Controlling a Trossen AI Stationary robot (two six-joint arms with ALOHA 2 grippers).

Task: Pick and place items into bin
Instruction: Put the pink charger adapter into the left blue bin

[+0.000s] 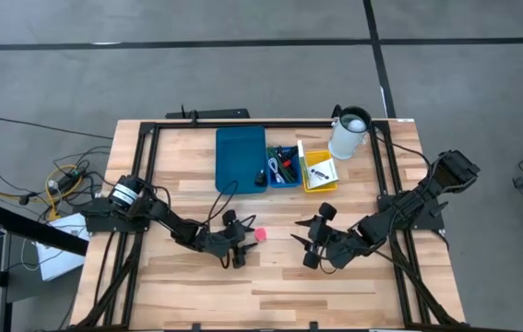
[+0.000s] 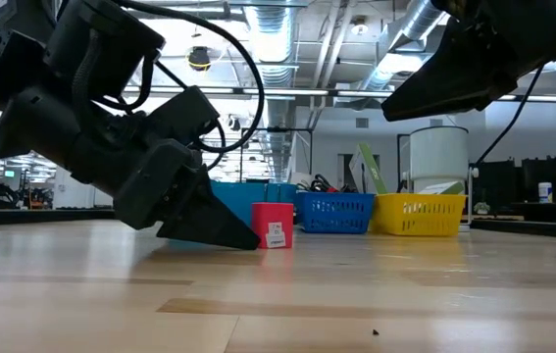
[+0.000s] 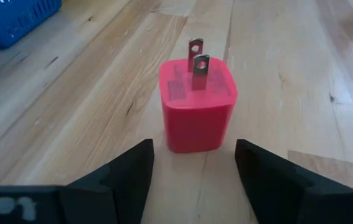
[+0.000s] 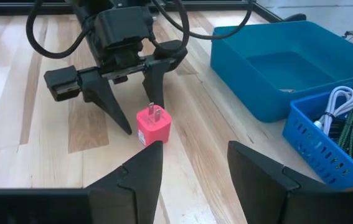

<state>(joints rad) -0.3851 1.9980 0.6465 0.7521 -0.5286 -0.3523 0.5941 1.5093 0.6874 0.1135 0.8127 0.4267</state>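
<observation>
**Red plug adapter: grasp pending, left arm in position**

The red plug adapter [image 3: 197, 107] stands on the bare wooden table [image 1: 270, 277] near its middle, prongs up, on the near side of the bins. The left gripper [image 3: 193, 163] sits low at the table with jaws released, fingers just short of the adapter on either side; nothing is held. The right gripper [image 4: 193, 163] waits to the right, jaws also released and empty. Recommended: advance the left gripper until the fingers straddle the body squarely, below the prongs, before closing. A tilted or shallow pinch risks toppling it. The blue tray [image 1: 241, 159] and small blue bin [image 1: 284, 169] lie beyond.
</observation>
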